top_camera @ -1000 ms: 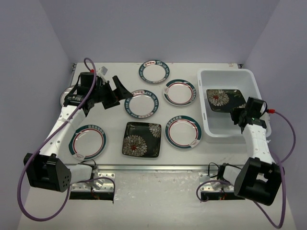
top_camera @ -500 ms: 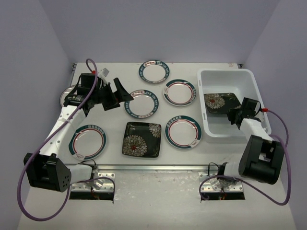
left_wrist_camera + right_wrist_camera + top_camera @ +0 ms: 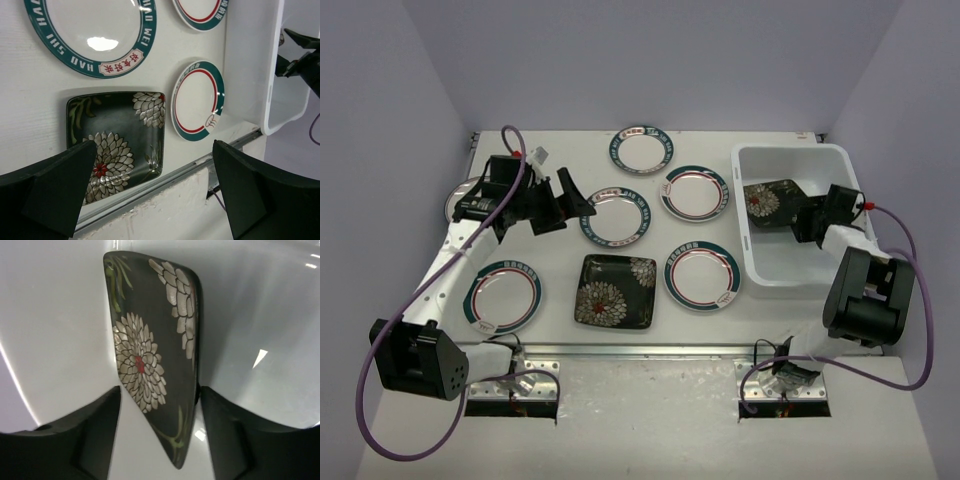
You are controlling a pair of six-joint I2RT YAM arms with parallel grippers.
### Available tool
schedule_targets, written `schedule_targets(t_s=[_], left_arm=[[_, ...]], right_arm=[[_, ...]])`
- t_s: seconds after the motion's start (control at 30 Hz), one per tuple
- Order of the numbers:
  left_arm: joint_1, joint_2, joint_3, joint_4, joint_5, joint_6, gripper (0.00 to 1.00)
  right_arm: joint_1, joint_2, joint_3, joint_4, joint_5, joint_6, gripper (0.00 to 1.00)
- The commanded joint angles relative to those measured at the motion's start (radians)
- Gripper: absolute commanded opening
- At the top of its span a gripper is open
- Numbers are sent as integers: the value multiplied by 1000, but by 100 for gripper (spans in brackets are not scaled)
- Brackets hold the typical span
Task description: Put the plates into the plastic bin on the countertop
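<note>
A square black floral plate [image 3: 768, 198] rests tilted inside the white plastic bin [image 3: 790, 151] at the right of the countertop [image 3: 552, 262]. My right gripper [image 3: 802, 219] reaches into the bin with its jaws apart around the plate's near corner [image 3: 150, 360]; there is a gap on the left side. My left gripper [image 3: 572, 199] hovers open above the left half, holding nothing. A second black floral plate [image 3: 615, 290] lies near the front edge. Round teal-rimmed plates lie at the back [image 3: 642, 150], centre [image 3: 616, 215], right [image 3: 695, 192], front [image 3: 702, 276] and left [image 3: 502, 296].
A metal rail [image 3: 640, 350] runs along the countertop's near edge. Another plate's rim [image 3: 454, 203] peeks from under the left arm. Purple cables loop beside both arm bases. In the left wrist view the black plate [image 3: 115, 140] and a teal plate [image 3: 198, 100] lie below the open fingers.
My right gripper has carried the black floral plate deeper into the bin and its jaws have spread apart from it. The left arm has barely moved.
</note>
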Motion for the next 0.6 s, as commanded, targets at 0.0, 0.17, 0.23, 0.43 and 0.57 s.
schedule_targets(t_s=[0.0,0.17,0.23,0.43,0.57], left_arm=[[3,5,34,-34,-96,42,100],[14,18,-7,-87,-170,70,100],[13,18,-36,-103,-201,75,100],[8,48,-91,-131,-217,112,100],[-4,64,-125,-135,-216,132,100]], right_arm=[[4,-24,55,45,-10,-1,70],[4,-94,63,-110,-22,26,89],[7,-132,50,-160,-32,34,93],[8,-183,89,-264,-96,-16,99],[10,-216,76,-193,-262,-38,99]])
